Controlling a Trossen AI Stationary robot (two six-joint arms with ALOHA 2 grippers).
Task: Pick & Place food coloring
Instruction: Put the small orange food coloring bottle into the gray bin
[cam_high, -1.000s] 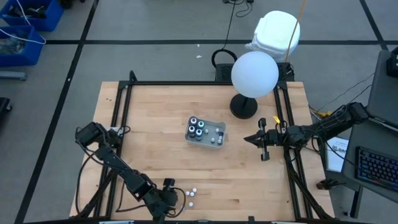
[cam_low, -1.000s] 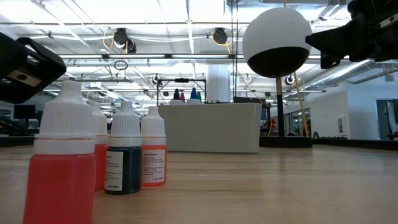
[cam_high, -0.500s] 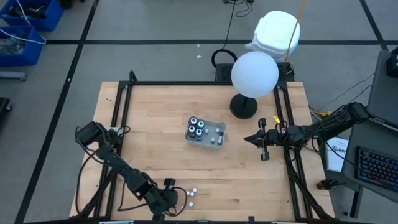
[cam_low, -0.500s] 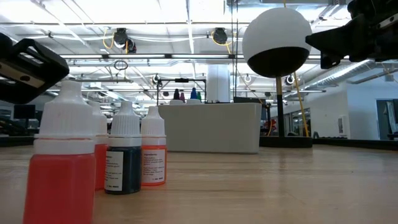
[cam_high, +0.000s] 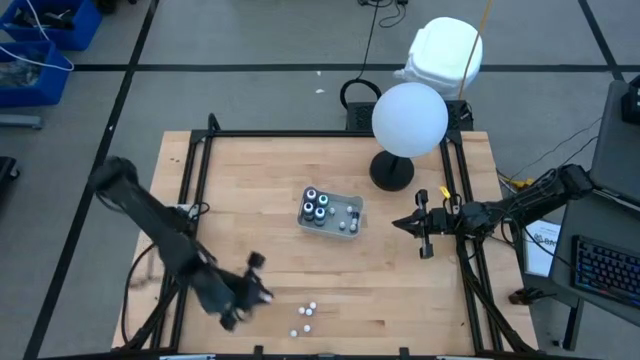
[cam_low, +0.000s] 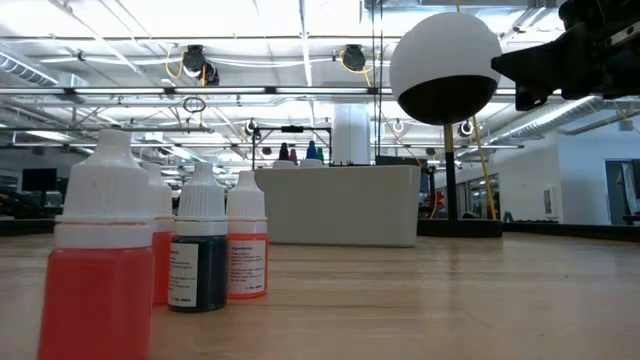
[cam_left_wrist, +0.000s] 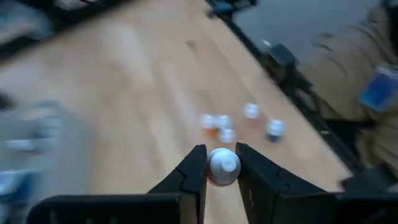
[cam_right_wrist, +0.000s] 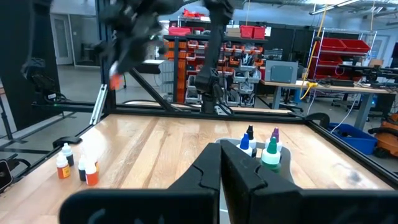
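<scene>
Left gripper (cam_left_wrist: 216, 167) clamped on a white-capped food coloring bottle (cam_left_wrist: 222, 168), raised above the table's (cam_high: 400, 290) front-left area near loose bottles (cam_high: 306, 312); right gripper (cam_right_wrist: 219, 163) closed, idle at right edge.

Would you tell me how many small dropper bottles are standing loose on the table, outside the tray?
5 bottles, clustered near the table's front edge; a sixth bottle is in the left claw. Others may be hidden.

Matt wooden table (cam_high: 400, 290), plastic bottles (cam_low: 205, 250)
</scene>
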